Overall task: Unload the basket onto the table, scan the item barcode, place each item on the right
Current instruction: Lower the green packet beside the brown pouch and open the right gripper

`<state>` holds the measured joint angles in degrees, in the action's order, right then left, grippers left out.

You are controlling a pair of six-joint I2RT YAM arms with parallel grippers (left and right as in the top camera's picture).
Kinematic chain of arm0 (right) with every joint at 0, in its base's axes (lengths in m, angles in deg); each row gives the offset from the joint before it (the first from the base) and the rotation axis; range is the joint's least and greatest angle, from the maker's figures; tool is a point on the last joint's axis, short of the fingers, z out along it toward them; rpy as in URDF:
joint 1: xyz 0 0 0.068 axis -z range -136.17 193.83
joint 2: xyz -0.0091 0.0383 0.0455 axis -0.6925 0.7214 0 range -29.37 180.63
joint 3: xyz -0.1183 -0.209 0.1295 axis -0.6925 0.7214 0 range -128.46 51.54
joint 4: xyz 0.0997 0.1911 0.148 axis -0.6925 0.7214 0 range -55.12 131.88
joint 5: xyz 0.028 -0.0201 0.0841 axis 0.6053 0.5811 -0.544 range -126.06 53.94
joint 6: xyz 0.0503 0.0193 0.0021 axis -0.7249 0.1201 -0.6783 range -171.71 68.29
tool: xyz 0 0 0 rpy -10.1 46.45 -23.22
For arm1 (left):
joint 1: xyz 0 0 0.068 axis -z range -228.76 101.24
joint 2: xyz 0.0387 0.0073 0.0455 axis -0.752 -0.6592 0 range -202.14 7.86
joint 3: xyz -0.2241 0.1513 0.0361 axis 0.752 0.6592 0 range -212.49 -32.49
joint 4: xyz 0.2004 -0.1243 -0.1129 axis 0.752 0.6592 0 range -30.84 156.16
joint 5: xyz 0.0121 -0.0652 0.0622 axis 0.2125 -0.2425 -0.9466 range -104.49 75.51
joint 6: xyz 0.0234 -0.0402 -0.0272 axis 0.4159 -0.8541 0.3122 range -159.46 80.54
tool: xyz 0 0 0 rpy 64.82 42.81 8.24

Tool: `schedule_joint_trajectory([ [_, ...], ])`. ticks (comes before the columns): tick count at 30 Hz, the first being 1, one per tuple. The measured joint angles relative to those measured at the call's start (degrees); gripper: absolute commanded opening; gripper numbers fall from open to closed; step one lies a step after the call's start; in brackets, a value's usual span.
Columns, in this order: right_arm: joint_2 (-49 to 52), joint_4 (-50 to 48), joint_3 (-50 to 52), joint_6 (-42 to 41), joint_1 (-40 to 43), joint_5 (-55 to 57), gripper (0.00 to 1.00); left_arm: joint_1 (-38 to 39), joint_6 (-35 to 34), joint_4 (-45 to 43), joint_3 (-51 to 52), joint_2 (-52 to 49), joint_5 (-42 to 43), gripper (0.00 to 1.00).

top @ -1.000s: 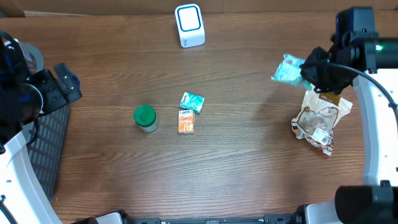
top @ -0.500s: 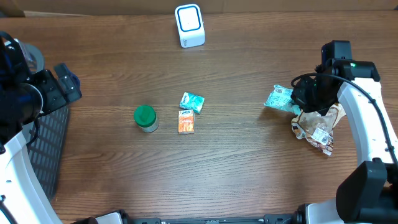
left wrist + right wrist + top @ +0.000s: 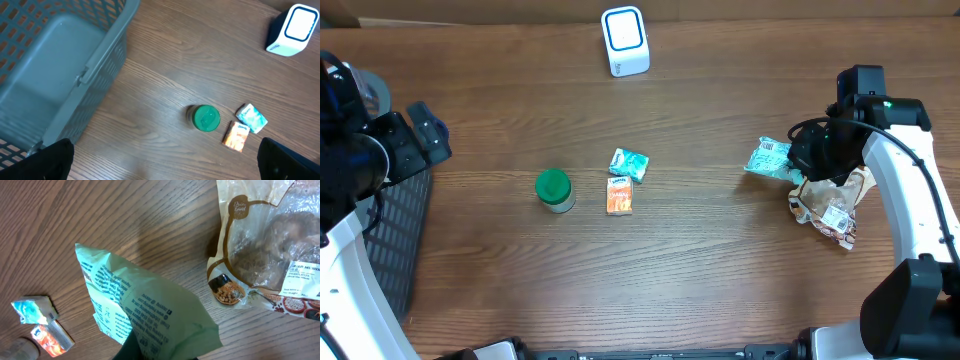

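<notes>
A gray basket sits at the left edge of the desk. The left pincer hangs by it, wide open, with nothing in it. In the middle stands a jar with a green lid. Just right of it lie an orange packet and a small teal packet. Far back is the white scanner. On the right, the right pincer is closed tight on a light green pouch, well apart from the scanner. A bag of dried mushrooms lies just beside it.

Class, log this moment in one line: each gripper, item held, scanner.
left gripper: open, empty | right gripper: shut on green packet | scanner: far edge, packet not near
</notes>
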<state>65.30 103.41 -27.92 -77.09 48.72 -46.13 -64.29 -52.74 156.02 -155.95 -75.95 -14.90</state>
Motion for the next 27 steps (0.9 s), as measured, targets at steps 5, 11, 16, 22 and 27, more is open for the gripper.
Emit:
schedule_joint_trajectory([
  [5,0.00,0.11,0.00,0.83,0.00,-0.02,0.04,0.00,0.00,0.00,0.00,0.00,0.00,1.00],
  [11,0.00,0.11,0.00,1.25,0.00,-0.02,0.04,0.00,0.00,0.00,0.00,0.00,0.00,1.00],
  [16,0.00,0.15,0.00,1.44,0.00,-0.07,0.04,0.00,0.00,0.00,0.00,0.00,0.00,1.00],
  [22,0.00,-0.46,1.51,2.16,0.00,-1.18,0.04,0.00,0.00,0.00,0.00,0.00,0.00,1.00],
  [27,0.00,-2.29,6.32,2.54,0.00,-1.62,0.04,0.00,0.00,0.02,0.00,0.00,0.02,1.00],
])
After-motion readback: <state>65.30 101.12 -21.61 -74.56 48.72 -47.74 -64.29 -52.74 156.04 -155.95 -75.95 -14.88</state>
